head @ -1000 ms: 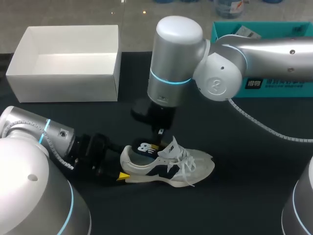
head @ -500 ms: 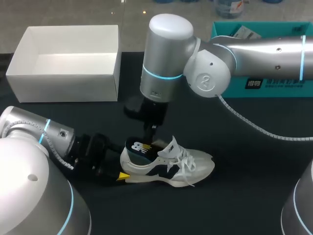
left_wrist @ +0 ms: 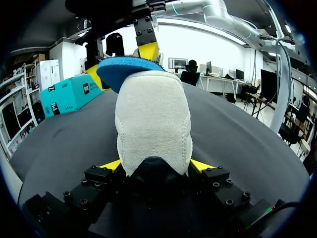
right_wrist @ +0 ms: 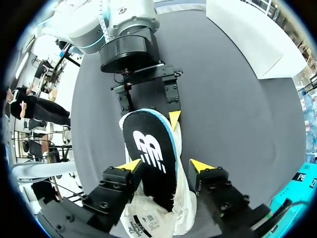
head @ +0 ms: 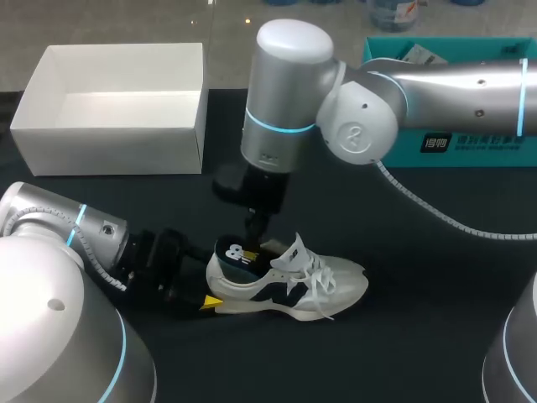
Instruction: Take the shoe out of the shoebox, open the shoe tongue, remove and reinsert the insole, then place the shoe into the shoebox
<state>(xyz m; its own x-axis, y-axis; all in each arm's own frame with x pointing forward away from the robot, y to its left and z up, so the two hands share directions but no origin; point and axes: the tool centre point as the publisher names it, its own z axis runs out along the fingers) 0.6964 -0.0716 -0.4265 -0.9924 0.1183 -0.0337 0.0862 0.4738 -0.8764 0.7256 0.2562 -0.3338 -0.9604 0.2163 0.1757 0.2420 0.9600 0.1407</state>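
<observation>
Shoe (head: 289, 285) out of its box and standing on its sole on the black table (head: 419, 336), toe toward the robot's right, tongue pulled up and the throat open. The first two steps look done. The dark insole (head: 237, 253) is only partly in place: its heel end rides up over the heel collar while the front runs down inside the shoe. Whether it is on its way out or going back in cannot be told from this moment alone.

The left claw (head: 208, 281) is clamped across the heel, one yellow tip on each side, pinning the shoe to the table. The right claw (head: 256, 225) hangs just above the raised end of the insole, spread wide. From its own wrist the insole lies between the fingers, but one tip stands clear of its edge, so it has no grip on it.

The white shoebox (head: 109, 138) sits empty at the table's far left, well apart from the shoe. By this reading the insole work is unfinished, and the return to the box is all to come.
</observation>
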